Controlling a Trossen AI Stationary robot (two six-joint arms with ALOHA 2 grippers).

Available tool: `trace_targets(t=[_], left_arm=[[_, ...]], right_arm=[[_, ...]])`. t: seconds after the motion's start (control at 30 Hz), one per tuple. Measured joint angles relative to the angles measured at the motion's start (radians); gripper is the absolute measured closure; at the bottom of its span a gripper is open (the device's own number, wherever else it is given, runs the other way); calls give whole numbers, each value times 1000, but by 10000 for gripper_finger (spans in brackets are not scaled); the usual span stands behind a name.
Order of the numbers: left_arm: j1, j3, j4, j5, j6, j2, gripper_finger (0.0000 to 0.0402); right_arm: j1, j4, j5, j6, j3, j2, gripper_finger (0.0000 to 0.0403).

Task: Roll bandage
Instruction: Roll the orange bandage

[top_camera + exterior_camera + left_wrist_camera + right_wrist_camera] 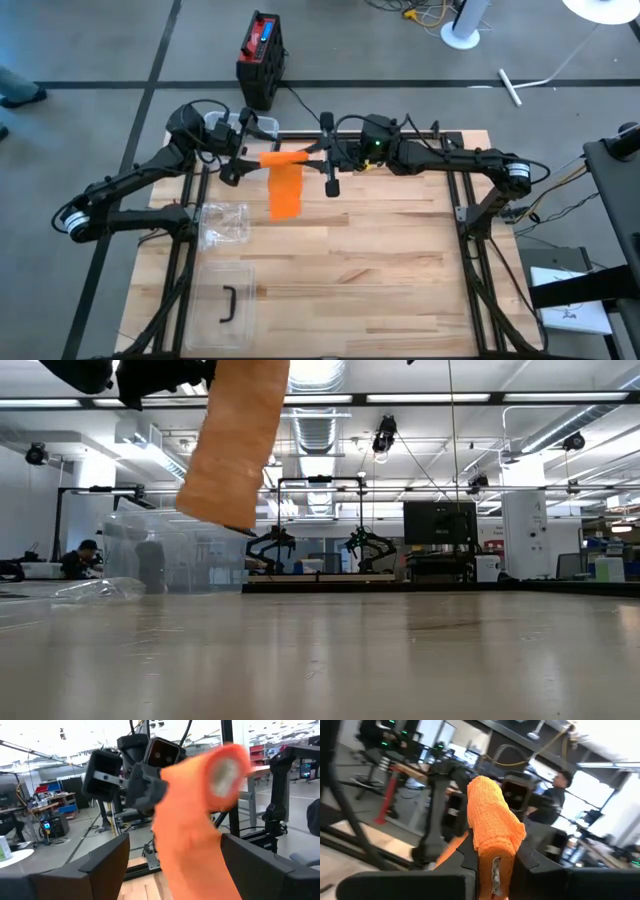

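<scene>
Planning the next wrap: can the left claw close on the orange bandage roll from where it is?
Probably yes. The left claw stands open, a finger on either side of the bandage roll, nothing between; the right claw holds its other end.

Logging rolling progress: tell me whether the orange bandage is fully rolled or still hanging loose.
Partly rolled. The orange bandage has a rolled end in the right end effector; a loose tail hangs above the table.
</scene>
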Motion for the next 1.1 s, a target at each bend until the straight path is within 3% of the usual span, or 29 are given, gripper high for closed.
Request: trace_targets(t=[0.17,0.3,0.4,0.6,0.73,0.83,1.1], left_arm=[[10,20,-142,13,133,-9,114],[16,66,-248,-102,280,-17,128],[16,117,-336,-169,366,10,140],[16,244,-596,-201,511,50,171],[16,310,-792,-309,601,48,191],[17,309,-782,-341,585,48,202],[-1,215,-499,-155,452,79,223]], right_arm=[[7,8,-86,118,14,8,361],[7,-13,-176,260,48,5,361],[6,-79,-191,330,66,8,361],[18,-187,-193,393,79,9,361],[27,-202,-193,385,80,4,361],[26,-194,-193,367,80,-2,361],[27,-178,-150,312,80,6,361]])
